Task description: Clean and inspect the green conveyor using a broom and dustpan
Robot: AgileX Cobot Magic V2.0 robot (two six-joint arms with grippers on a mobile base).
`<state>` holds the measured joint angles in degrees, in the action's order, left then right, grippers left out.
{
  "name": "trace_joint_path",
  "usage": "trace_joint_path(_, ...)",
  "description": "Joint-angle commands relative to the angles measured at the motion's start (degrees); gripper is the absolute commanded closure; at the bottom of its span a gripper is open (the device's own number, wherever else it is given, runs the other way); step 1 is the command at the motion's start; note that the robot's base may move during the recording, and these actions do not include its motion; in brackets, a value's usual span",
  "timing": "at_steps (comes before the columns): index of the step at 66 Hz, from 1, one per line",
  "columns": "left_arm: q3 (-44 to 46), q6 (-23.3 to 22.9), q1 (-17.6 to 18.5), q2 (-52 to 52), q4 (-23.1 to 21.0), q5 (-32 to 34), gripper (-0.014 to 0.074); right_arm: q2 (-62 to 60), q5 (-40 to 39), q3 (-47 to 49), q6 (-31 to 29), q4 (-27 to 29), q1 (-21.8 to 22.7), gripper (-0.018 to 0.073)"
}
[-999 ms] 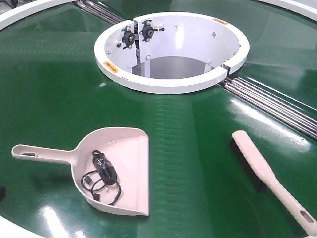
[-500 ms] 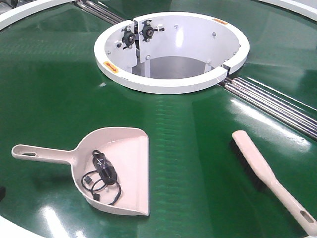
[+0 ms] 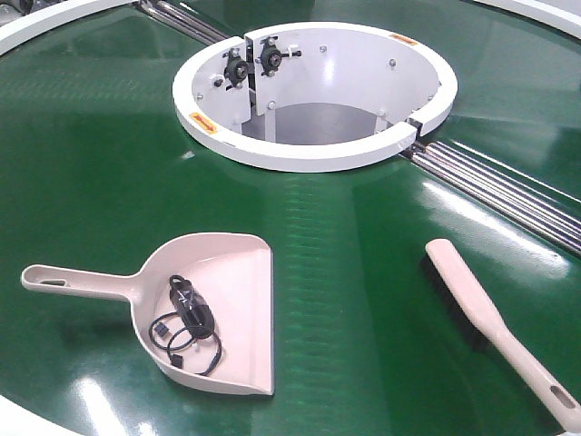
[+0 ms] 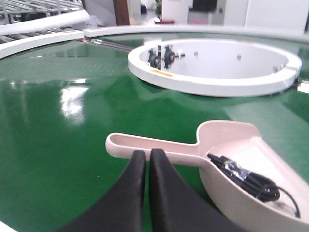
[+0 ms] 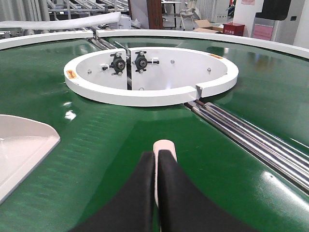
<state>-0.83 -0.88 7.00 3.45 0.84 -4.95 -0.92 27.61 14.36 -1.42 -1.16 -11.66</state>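
Note:
The dustpan (image 3: 227, 272) lies on the green conveyor (image 3: 91, 163) at the front left, its handle (image 3: 82, 283) pointing left. A black cable (image 3: 186, 322) rests inside it. The broom (image 3: 481, 313) lies flat at the front right with its bristles down. Neither gripper shows in the front view. In the left wrist view my left gripper (image 4: 147, 152) is shut and empty, its tips just short of the dustpan's handle (image 4: 159, 147). My right gripper (image 5: 157, 153) is shut too, and the broom's rounded end (image 5: 164, 145) shows just past its tips.
A large white ring-shaped opening (image 3: 318, 156) with black fittings inside sits in the middle of the belt. Steel rods (image 3: 508, 193) run from it to the right edge. The belt's white rim (image 3: 18, 413) curves along the near left corner.
A dark sliver at the front view's left edge has gone from sight. The dustpan, the cable and the broom lie where they were.

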Motion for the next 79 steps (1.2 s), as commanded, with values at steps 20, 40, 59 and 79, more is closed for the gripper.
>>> trace_joint_path(20, -2.56, -2.58, -0.45, -5.07, 0.42, 4.36, 0.0603, 0.66, -4.08, 1.49, -0.19, -0.01, -0.03, 0.0568)
trace_joint_path(40, -2.56, -2.58, -0.45, -5.02, 0.42, 4.28, 0.0603, 0.66, -4.08, 1.49, -0.19, -0.01, -0.03, 0.0568)
trace_joint_path(59, -2.56, -2.53, -0.45, -5.02, 0.42, 4.28, 0.0603, 0.66, -4.08, 1.49, -0.19, -0.01, -0.03, 0.0568)
trace_joint_path(79, -2.56, -2.53, -0.45, -5.02, 0.42, 4.28, 0.0603, 0.66, -4.03, 1.49, -0.19, -0.01, -0.03, 0.0568)
